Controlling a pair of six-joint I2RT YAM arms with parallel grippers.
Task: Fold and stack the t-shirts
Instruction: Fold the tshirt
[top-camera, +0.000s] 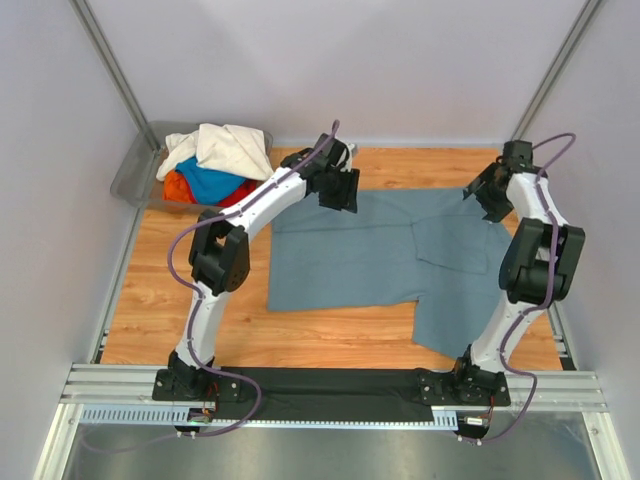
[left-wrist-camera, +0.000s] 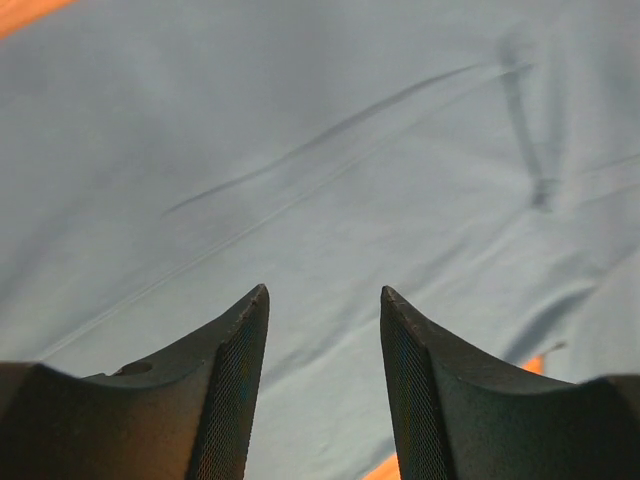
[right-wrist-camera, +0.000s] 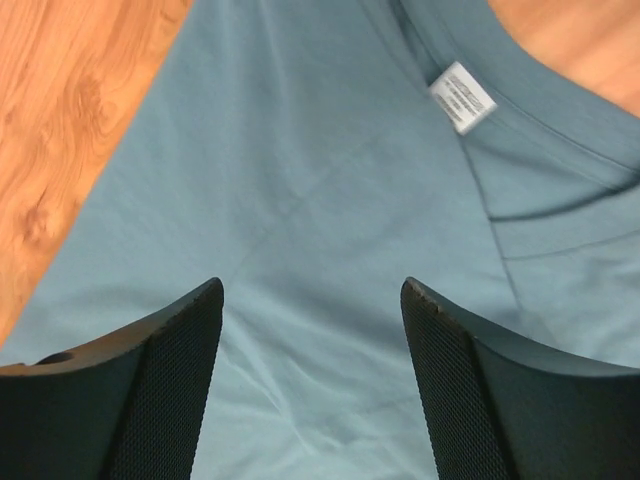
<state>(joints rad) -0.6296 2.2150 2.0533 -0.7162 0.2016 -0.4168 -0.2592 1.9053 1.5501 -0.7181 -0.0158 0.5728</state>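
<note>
bin (top-camera: 135, 178): translucent grey plastic with rounded walls, at the far left corner of the tabletop (top-camera: 200, 320), which is warm wood-grain board.
bin contents: a crumpled heap of soft cloth. the cream-white t-shirt (top-camera: 232, 148) lies on top, the bright blue t-shirt (top-camera: 212, 182) under it, and the red-orange t-shirt (top-camera: 177, 188) is lowest at the left. their outlines are buried in one another, so no sleeve or collar can be made out.
left gripper (left-wrist-camera: 323, 295): hangs over the far edge of the slate t-shirt, near the middle of the tabletop's far edge. its dark fingers (left-wrist-camera: 235, 385) have mesh-textured inner pads and stand apart with only cloth showing below the gap. they do not touch the cloth.
slate grey-blue t-shirt (top-camera: 340, 262): matte knit, lying flat from the tabletop's middle to its right edge, with faint creases and a stitched seam line. a flap is folded over on the right part. one portion runs toward the near right corner and is partly hidden behind the right arm.
neck label (right-wrist-camera: 462, 97): a small white rectangle sewn inside the ribbed collar. its print is too small to read.
right gripper (right-wrist-camera: 312, 285): over the collar end near the far right corner. its black mesh-faced fingers (right-wrist-camera: 170, 375) are spread wide and grip nothing.
</note>
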